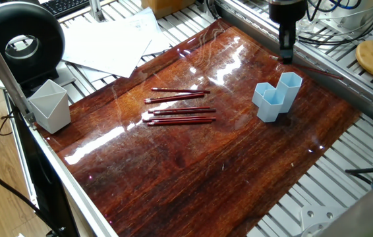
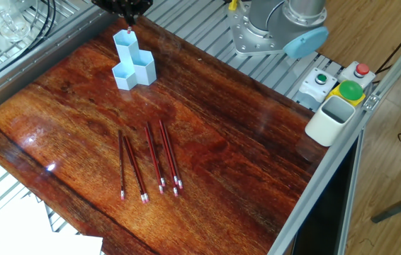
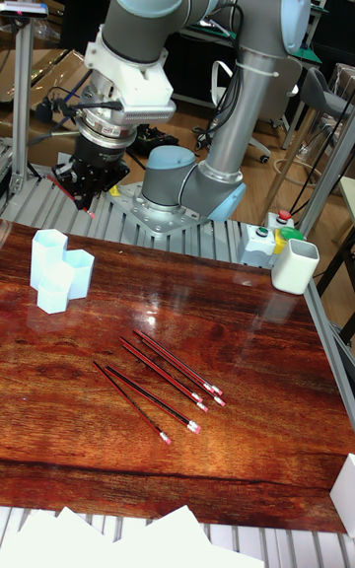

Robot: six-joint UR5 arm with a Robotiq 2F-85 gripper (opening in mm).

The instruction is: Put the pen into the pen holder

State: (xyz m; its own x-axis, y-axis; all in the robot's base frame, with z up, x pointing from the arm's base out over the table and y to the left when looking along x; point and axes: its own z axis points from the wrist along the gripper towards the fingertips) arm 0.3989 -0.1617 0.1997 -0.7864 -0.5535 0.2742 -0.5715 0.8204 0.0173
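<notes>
The glossy dark wooden table (image 1: pixel 193 171) fills most of each view, framed by ribbed metal rails, with the grey UR5 arm (image 3: pixel 197 55) bolted at its back edge. White paper sheets (image 1: pixel 111 39) lie off one corner beside a black round device (image 1: pixel 22 43), and a pale grey-white angular cup (image 1: pixel 49 105) stands at the table's edge, well apart from everything else; a second white cup (image 3: pixel 294 265) sits by the coloured buttons (image 2: pixel 349 88) on the rail. The light blue pen holder (image 1: pixel 277 96), a cluster of joined hexagonal tubes of unequal heights, stands upright near the far side of the table with bare wood all round it. The gripper (image 1: pixel 285 56) hangs just beyond and above the holder's tallest tube, its fingers pointing down; whether they are spread or pressed together cannot be told, though in the other fixed view a thin reddish tip, seemingly a pen (image 2: pixel 128 28), shows below them right over the tall tube. Five dark red pens (image 1: pixel 178 108) lie flat near the middle of the table, well apart from the holder, roughly parallel and close together, their long axes running across the table with the light-tipped ends (image 2: pixel 161 189) toward the paper side. Nothing lies between these pens and the holder.
</notes>
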